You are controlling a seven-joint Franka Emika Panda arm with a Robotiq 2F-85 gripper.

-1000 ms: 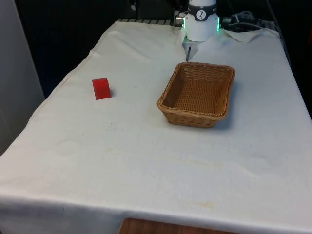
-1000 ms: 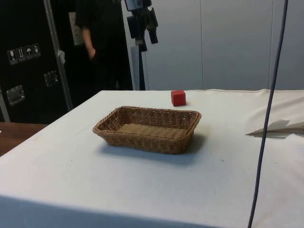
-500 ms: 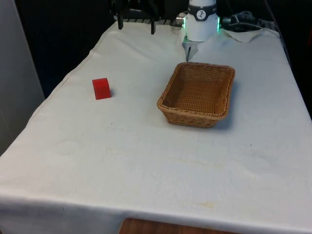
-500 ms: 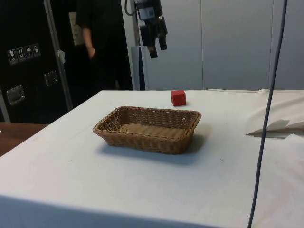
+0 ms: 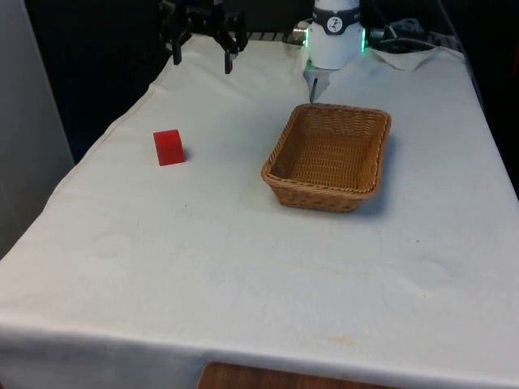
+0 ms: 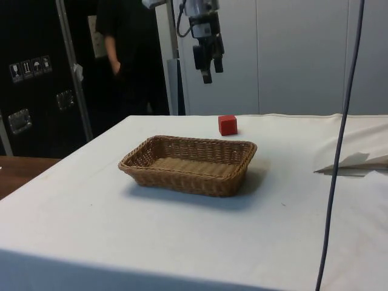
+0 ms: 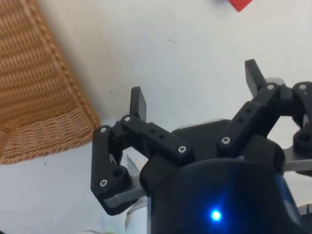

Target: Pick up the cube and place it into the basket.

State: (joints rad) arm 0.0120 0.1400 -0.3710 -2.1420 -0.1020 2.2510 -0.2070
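A red cube (image 5: 169, 147) sits on the white cloth at the front view's left; it also shows past the far end of the basket in the side view (image 6: 228, 125) and at the edge of the wrist view (image 7: 241, 4). The woven wicker basket (image 5: 328, 156) stands empty at centre right (image 6: 188, 163), and part of its wall shows in the wrist view (image 7: 34, 83). My gripper (image 5: 203, 58) hangs open high above the table's far end, behind the cube and left of the basket (image 6: 208, 73). Nothing lies between its spread fingers (image 7: 195, 87).
A person in dark clothes (image 6: 124, 54) stands beyond the table beside dark cabinets. A cable (image 6: 339, 145) hangs down close to the side camera. Crumpled white cloth (image 5: 409, 53) lies at the far right corner.
The gripper has come down and moved toward the front view's left, closer to the cube. Cube and basket have stayed put.
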